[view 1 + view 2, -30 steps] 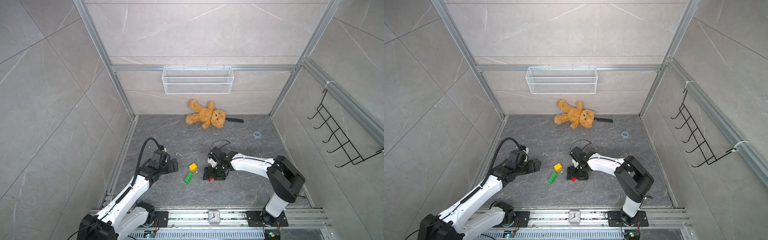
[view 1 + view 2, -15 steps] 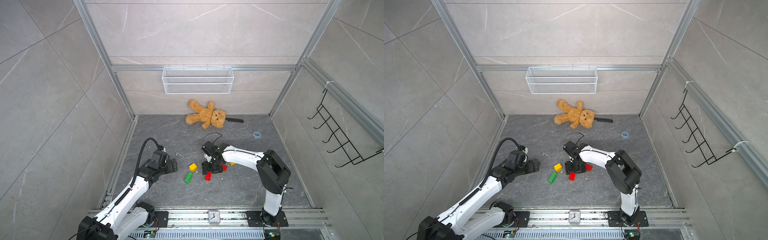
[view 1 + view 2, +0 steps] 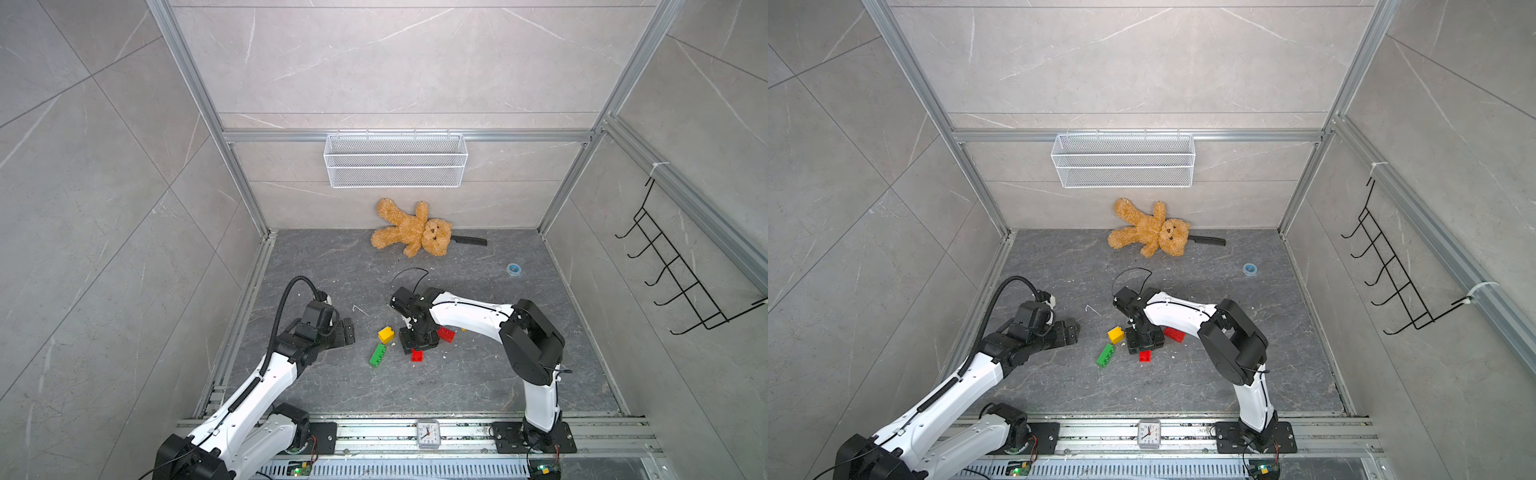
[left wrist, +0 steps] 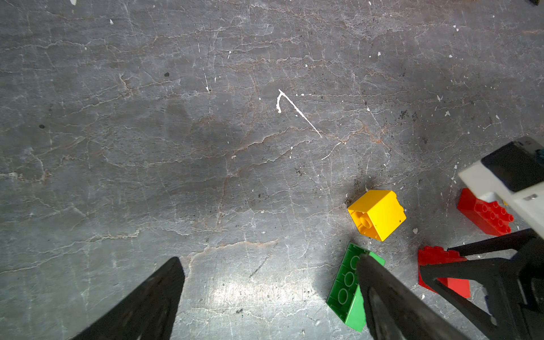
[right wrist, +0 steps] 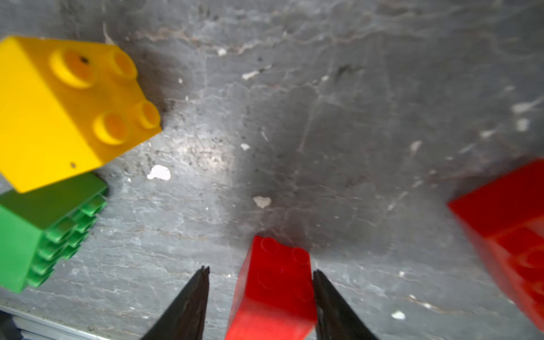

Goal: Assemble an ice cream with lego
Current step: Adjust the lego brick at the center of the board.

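ASSEMBLY BARELY BEGUN: The right hand [image 5: 260, 275] stands low over the counter [image 3: 457, 386], its two black fingers parted on either side of the small red brick [image 5: 273, 282]. One finger sits against the brick's flank. A sliver of counter shows between the brick and the other finger, so the piece looks bracketed rather than clamped. Taking the brick across its narrow width appears deliberate, since the flat sides give the fingers something square to press.

The rest of the lego lies loose around it, in the middle of the counter's front half. The larger red brick [image 3: 446, 334] lies just beside the right hand, on the side toward the right edge. The yellow brick [image 3: 386, 334] and the long green brick [image 3: 377, 354] lie close together on the side toward the left edge, both tipped over with their studs facing sideways. No two pieces are joined, so there is no ice cream yet.

The left hand [image 3: 345, 330] hovers with its fingers spread wide and holding nothing, a little apart from the green brick toward the left edge. It appears to be parked within reach, ready to steady or receive a piece. A brown teddy bear [image 3: 411, 232] slumps at the back edge, well clear of the work.
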`<state>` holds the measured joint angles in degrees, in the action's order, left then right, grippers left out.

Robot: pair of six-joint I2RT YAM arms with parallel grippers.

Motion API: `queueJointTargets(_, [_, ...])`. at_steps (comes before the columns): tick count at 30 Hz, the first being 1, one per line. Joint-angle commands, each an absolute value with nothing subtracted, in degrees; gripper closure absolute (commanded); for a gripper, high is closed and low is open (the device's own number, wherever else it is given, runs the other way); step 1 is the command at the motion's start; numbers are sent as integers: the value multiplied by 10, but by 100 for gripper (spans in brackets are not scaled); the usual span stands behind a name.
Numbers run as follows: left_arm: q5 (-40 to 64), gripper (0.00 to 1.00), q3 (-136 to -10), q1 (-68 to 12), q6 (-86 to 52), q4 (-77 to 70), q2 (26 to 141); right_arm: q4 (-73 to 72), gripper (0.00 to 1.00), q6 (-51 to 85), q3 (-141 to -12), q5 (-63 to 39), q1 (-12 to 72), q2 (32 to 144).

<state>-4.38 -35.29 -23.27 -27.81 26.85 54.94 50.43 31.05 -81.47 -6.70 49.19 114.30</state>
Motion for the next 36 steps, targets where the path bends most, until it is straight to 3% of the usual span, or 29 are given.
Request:
queueJointTargets(1, [-44,6,-355,-235,-265,272,537,549,44,313,-831,-43,494,1155])
queueJointTargets(5, [-45,6,-356,-235,-264,275,533,553,49,313,-830,-24,494,1151])
queueJointTargets(11, [-47,6,-360,-236,-262,283,530,527,64,310,-817,-22,496,1138])
queueJointTargets(17, [-50,6,-359,-235,-270,282,525,431,76,286,-764,16,501,1048])
queueJointTargets(20, [-52,6,-357,-235,-276,279,523,306,76,249,-686,75,519,962])
queueJointTargets(25, [-41,6,-325,-236,-286,234,510,-49,74,176,-452,103,540,842])
queueJointTargets(30, [-26,6,-298,-236,-293,188,496,-369,75,111,-295,108,551,845])
queueJointTargets(36, [-34,6,-287,-236,-304,181,473,-605,76,75,-202,146,574,910])
